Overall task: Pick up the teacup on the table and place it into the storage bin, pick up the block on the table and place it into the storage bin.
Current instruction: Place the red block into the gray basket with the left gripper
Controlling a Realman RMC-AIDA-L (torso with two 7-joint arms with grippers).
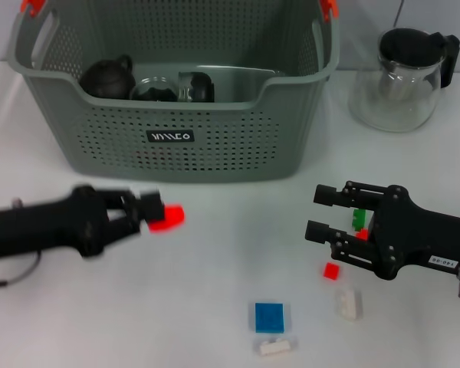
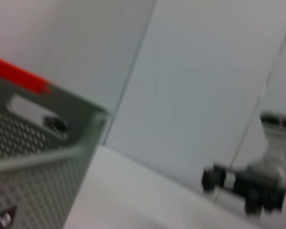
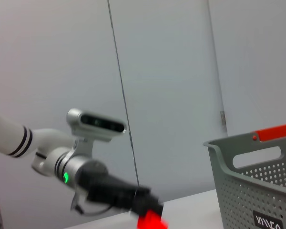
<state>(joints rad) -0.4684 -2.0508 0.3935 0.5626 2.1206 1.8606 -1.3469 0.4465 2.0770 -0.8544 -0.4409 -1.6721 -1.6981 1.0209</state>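
Observation:
The grey-green storage bin (image 1: 215,146) stands at the back centre of the table. In front of its left part, my left gripper (image 1: 155,212) is shut on a red block (image 1: 169,218) and holds it above the table. The right wrist view shows that red block (image 3: 150,222) at the tip of the left arm, with the bin (image 3: 257,186) beside it. A dark cup (image 1: 197,86), possibly the teacup, lies inside the bin. My right gripper (image 1: 320,212) is open at the right, over a green block (image 1: 359,218).
A black teapot (image 1: 107,77) and a glass piece (image 1: 155,89) lie in the bin. The glass teapot (image 1: 402,77) stands at the back right. On the table near the front lie a small red block (image 1: 331,270), a blue block (image 1: 268,317) and two white blocks (image 1: 349,303).

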